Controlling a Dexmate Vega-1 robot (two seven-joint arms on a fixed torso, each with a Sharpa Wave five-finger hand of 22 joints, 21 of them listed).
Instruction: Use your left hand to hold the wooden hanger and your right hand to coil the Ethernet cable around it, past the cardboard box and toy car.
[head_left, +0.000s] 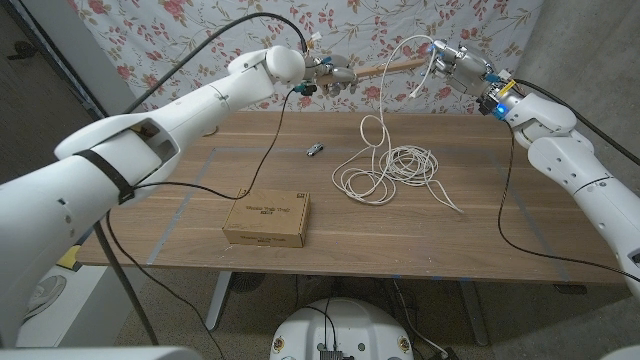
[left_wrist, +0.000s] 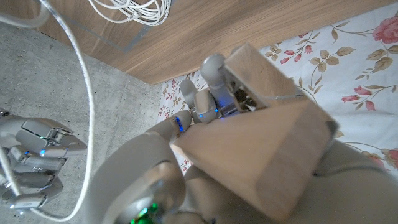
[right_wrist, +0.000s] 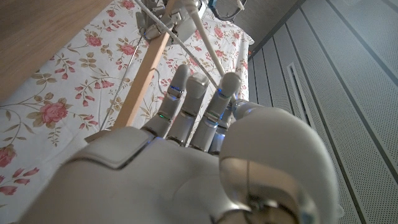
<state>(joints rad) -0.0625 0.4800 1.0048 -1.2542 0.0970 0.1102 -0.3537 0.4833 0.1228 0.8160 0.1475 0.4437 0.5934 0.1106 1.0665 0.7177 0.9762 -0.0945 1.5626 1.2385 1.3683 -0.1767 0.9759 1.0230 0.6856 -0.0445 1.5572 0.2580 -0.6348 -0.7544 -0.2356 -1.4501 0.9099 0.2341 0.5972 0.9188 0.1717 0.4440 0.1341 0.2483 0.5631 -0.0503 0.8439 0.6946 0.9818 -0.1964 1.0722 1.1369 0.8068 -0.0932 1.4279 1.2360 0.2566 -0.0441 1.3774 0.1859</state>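
My left hand (head_left: 325, 72) is raised over the table's far edge and grips the wooden hanger (head_left: 395, 66), whose bar points toward my right hand (head_left: 455, 65). The hanger's thick wooden end (left_wrist: 261, 146) sits in the left hand's fingers (left_wrist: 205, 102). My right hand (left_wrist: 34, 158) holds the white Ethernet cable (head_left: 383, 95) close to the hanger's tip. From there the cable hangs down to a loose pile (head_left: 392, 168) on the table. The bar (right_wrist: 146, 74) and cable strands (right_wrist: 202, 34) lie beyond my right hand's curled fingers (right_wrist: 186, 99). The cardboard box (head_left: 267, 220) and small toy car (head_left: 314, 151) rest on the table.
A wooden table (head_left: 180, 200) carries grey tape lines. A floral cloth (head_left: 180, 40) hangs behind it. A black cable (head_left: 270, 150) drops from my left arm across the table beside the box.
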